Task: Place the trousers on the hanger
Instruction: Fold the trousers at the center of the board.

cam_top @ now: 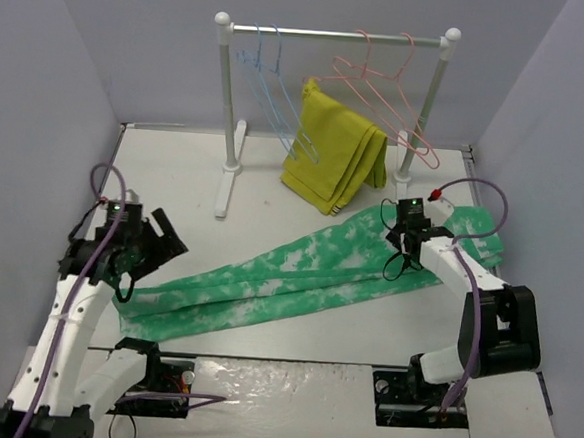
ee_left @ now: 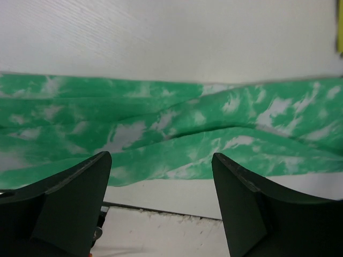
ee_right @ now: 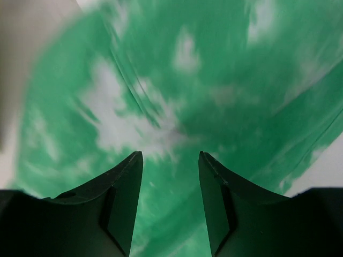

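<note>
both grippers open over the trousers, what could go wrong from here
1. The trousers lie stretched flat across the table, layers overlapping. The left gripper and right gripper are both open and hold nothing, so a pinch may catch only one layer and leave the rest to drag.
2. The hanger is thin wire, hung close beside its twin and the yellow garment, so reaching for it may snag either.

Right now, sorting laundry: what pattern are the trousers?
Trousers: green, white blotches; left wrist view.
</note>
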Robot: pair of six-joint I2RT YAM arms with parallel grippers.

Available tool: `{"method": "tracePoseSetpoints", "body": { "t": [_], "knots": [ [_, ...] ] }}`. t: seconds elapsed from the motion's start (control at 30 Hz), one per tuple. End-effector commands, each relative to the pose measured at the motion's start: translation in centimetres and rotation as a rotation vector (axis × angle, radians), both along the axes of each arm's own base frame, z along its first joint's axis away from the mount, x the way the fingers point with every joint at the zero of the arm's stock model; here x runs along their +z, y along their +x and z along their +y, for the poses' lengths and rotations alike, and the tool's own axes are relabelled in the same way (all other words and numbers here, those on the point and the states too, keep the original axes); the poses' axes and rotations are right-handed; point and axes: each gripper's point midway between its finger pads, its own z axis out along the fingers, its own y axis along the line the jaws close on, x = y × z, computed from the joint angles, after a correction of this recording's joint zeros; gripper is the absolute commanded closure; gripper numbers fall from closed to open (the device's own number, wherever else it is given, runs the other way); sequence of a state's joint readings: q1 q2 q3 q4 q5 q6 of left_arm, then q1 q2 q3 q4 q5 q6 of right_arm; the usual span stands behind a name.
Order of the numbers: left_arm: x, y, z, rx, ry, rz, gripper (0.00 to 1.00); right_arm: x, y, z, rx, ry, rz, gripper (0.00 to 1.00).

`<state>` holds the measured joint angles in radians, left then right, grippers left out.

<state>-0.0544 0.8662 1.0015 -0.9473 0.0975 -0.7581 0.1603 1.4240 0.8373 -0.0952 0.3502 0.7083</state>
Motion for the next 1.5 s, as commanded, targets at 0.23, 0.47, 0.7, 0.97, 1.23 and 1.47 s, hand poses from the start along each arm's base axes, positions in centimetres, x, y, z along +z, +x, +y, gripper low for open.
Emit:
{"method": "tracePoseSetpoints", "body": {
  "t": [0.23, 0.47, 0.7, 0.97, 1.23, 1.47],
  "knots": [
    [-11.0, 1.1, -8.0, 0.040, -0.046, 0.247, 0.28, -3.3, -4.6, 1.6, 0.060, 0.044, 0.075, 0.56],
    [-16.7, -0.2, -8.2, 0.130, -0.048, 0.392, 0.29, -3.8, -6.4, 2.0, 0.108, 0.062, 0.096, 0.55],
    [-18.8, -0.5, -9.8, 0.127, -0.018, 0.443, 0.29, -3.4, -7.6, 2.1, 0.142, 0.069, 0.089, 0.54],
    [-16.3, 9.0, -3.8, 0.160, 0.100, 0.306, 0.34, -2.4, -6.9, 2.3, 0.185, 0.059, 0.070, 0.53],
    [-9.5, 20.1, -2.4, 0.008, 0.181, 0.064, 0.36, -1.5, -5.4, 3.4, 0.243, 0.076, 0.057, 0.52],
    [2.8, 16.7, 1.1, 0.148, 0.257, -0.165, 0.32, 1.1, -4.8, 5.1, 0.355, 0.083, 0.000, 0.50]
  ]
}}
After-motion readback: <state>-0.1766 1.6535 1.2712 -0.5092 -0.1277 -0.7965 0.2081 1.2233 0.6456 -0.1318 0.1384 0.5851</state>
